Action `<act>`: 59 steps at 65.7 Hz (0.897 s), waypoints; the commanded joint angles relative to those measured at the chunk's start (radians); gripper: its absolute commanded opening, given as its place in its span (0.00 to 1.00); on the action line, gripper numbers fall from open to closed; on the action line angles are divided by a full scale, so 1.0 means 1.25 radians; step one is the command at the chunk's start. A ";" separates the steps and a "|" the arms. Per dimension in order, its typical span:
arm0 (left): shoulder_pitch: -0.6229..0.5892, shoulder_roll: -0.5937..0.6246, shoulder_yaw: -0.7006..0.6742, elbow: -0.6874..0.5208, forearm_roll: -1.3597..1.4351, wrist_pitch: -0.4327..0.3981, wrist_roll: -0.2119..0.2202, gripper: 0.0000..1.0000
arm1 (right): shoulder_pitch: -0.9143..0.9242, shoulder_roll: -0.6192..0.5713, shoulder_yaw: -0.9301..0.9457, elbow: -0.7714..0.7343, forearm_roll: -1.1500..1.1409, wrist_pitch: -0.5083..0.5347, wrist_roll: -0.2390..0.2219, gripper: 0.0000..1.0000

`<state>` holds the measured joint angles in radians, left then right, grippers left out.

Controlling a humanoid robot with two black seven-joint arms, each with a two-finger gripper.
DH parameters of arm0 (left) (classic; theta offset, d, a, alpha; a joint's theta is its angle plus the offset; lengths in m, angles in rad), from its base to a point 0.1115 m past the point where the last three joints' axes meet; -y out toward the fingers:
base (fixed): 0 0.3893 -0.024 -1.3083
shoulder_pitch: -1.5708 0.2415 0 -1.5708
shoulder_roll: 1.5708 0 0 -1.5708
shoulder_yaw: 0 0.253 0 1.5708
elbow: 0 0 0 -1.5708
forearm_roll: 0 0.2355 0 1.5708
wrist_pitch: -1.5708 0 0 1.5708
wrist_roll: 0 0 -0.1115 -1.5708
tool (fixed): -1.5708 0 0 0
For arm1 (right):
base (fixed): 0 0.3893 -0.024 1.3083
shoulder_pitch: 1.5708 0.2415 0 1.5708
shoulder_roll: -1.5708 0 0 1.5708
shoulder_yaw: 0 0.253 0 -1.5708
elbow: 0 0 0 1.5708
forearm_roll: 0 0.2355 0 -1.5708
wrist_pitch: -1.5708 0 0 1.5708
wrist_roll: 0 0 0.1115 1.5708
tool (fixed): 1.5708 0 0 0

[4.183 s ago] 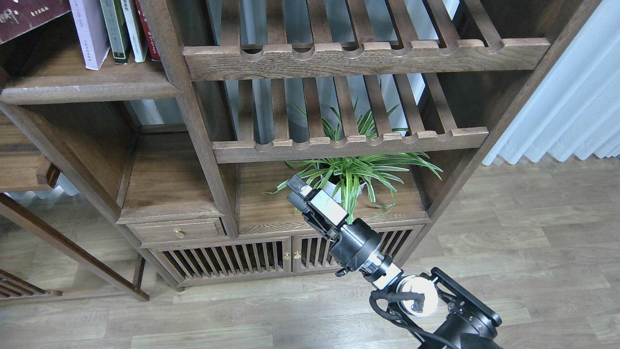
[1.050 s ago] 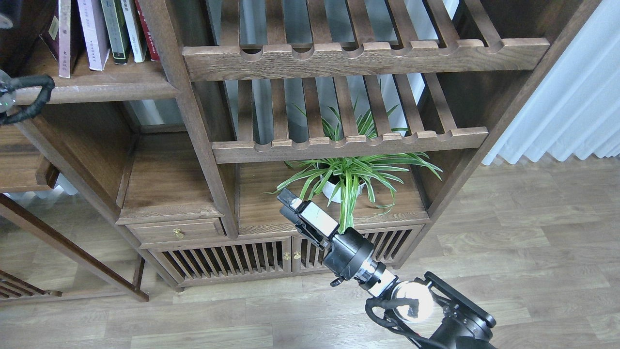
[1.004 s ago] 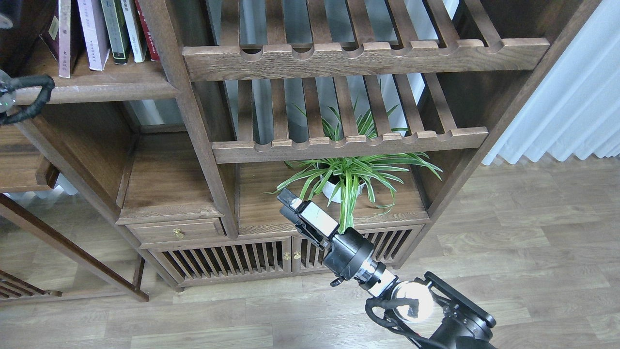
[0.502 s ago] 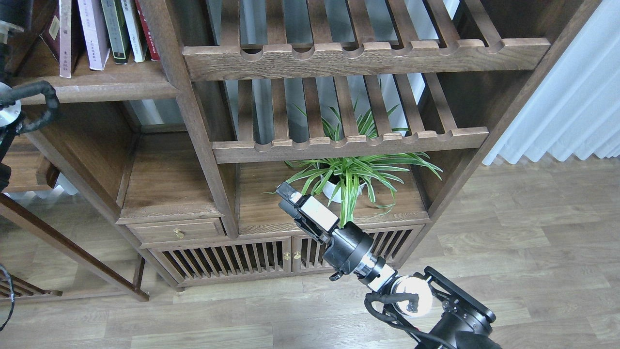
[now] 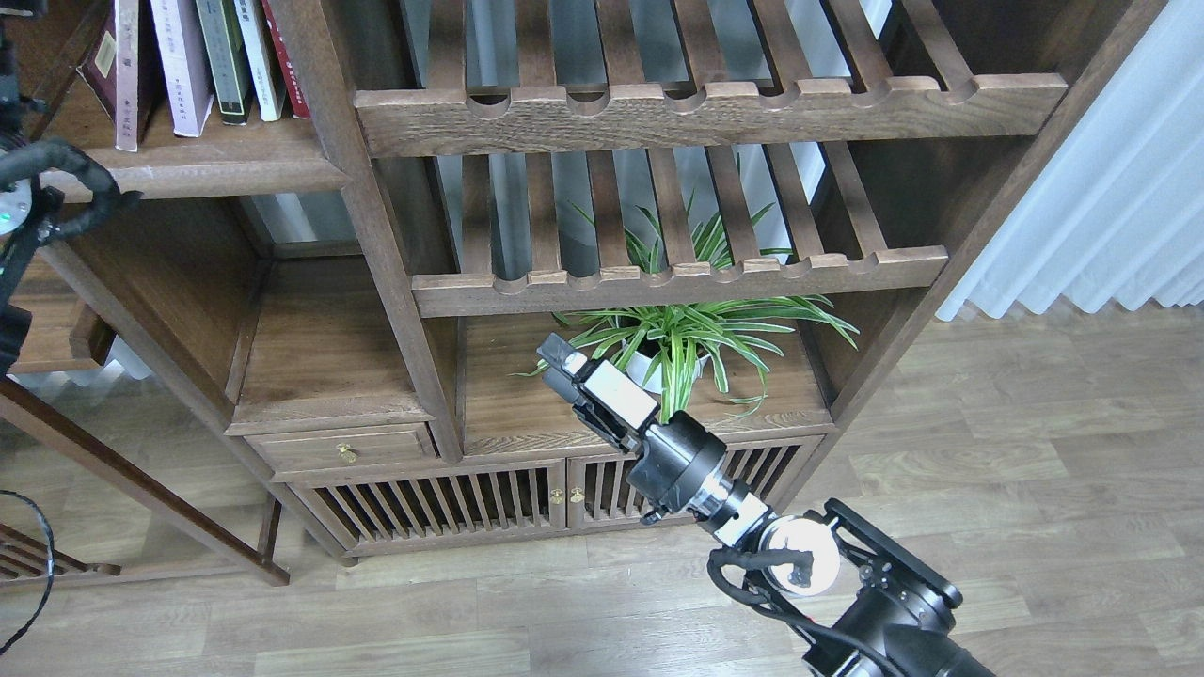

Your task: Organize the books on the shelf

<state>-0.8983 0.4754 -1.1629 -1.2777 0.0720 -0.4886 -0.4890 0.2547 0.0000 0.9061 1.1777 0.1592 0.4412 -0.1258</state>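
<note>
My right claw (image 5: 557, 355) hangs in front of the cabinet's lower middle bay, pointing up and to the left. It touches nothing and carries nothing. From this angle its two fingers merge into one dark tip, so I cannot tell whether it is released or clenched. Just behind it and to its right stands one potted spider plant (image 5: 687, 343) with striped green leaves, on the lower board of the cabinet.

Of my left arm I see only a cable loop and part of the wrist (image 5: 38, 188) at the frame's left edge, far to the left of the claw and higher; its claw is out of sight.

Far up and to the left of the right claw is the shelf (image 5: 202, 169), a flat dark-brown board with a rounded front lip. On it I count five books standing upright, side by side, their tops cut off by the frame. From the left: a dark maroon book (image 5: 111, 70) with a pale edge showing, a pale lavender-white book (image 5: 181, 61), a dark grey-green book (image 5: 224, 58), a white book (image 5: 257, 56) and a thin red book (image 5: 284, 55) against the post.

Above the claw and to its right I count two slatted racks, the upper rack (image 5: 705, 108) and the lower rack (image 5: 677, 280), each with a scalloped front rail
</note>
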 commanded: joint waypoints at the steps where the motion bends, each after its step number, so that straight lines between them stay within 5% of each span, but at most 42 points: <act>1: 0.001 -0.051 0.026 -0.003 0.000 0.000 0.000 1.00 | 0.007 0.000 0.013 -0.002 0.002 -0.006 0.000 0.98; 22: 0.003 -0.278 0.055 -0.003 0.000 0.000 0.000 1.00 | 0.017 0.000 0.014 -0.003 0.003 -0.008 0.001 0.98; 44: 0.074 -0.319 0.161 -0.065 -0.001 0.000 0.033 1.00 | 0.020 0.000 0.048 -0.003 0.002 -0.007 0.001 0.99; 53: 0.152 -0.312 0.172 -0.071 0.000 0.000 0.065 1.00 | 0.020 0.000 0.048 0.002 0.003 -0.002 0.001 0.99; 59: 0.193 -0.313 0.185 -0.069 0.000 0.000 0.120 1.00 | 0.022 0.000 0.048 0.002 0.003 -0.003 0.001 0.99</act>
<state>-0.7154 0.0846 -0.9479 -1.3657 0.0708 -0.4887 -0.4070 0.2796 0.0000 0.9664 1.1776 0.1619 0.4372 -0.1242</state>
